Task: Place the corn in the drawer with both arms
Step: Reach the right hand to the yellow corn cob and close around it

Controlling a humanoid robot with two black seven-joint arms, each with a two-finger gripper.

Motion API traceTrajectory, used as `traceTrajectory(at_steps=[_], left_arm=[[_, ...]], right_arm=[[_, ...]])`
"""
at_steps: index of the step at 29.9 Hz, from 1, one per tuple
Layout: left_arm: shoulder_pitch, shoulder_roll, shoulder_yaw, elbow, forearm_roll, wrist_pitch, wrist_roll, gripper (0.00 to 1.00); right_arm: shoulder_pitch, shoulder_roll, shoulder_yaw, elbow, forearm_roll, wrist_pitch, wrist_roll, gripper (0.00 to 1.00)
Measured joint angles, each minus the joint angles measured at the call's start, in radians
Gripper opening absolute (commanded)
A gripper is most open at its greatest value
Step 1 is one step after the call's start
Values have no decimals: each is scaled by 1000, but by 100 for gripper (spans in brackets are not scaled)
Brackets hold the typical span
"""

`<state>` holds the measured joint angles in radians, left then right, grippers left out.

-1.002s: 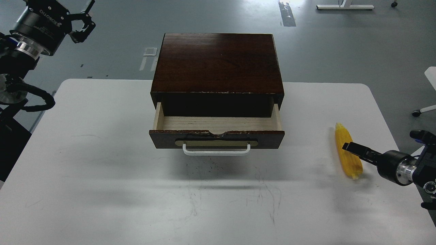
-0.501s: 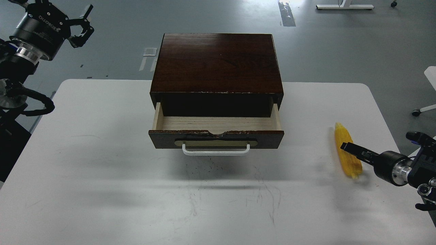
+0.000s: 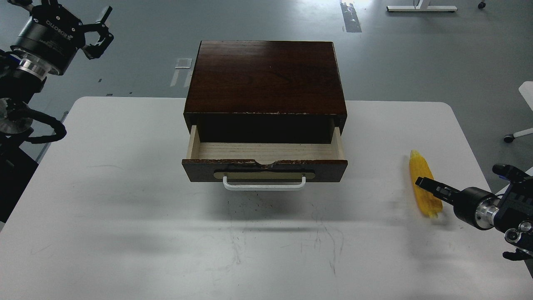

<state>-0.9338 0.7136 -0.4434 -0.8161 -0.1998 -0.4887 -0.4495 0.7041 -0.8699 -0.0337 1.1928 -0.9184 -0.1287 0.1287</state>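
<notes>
The yellow corn (image 3: 424, 189) lies on the white table (image 3: 125, 208) at the right, pointing away from me. My right gripper (image 3: 425, 183) reaches in from the right edge, its dark fingers over the middle of the cob; it is seen edge-on, so I cannot tell whether it is open or shut. The drawer (image 3: 265, 156) of the dark brown box (image 3: 266, 77) stands pulled open, its pale wood inside bare, its white handle (image 3: 264, 185) facing me. My left gripper (image 3: 99, 33) is open and empty, held high at the far left, well away from the box.
The box stands at the table's middle back. A white chair base (image 3: 520, 133) stands on the floor past the right edge. The grey floor lies beyond the table's far edge.
My right arm has sunk slightly lower and further left into the view; its fingers stay over the corn, which has hardly moved. My left gripper has shifted a little to the left.
</notes>
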Motion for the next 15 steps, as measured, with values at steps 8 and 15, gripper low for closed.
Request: traceTrajectory(at_steps=[8,15], left_arm=[[8,15,0,0,2,0,0,98],[9,24,0,-1,2,0,0,98]], right_arm=[[9,9,1,0,10,-16,0,41],[1,9,6,6,19,-24,-1,7]])
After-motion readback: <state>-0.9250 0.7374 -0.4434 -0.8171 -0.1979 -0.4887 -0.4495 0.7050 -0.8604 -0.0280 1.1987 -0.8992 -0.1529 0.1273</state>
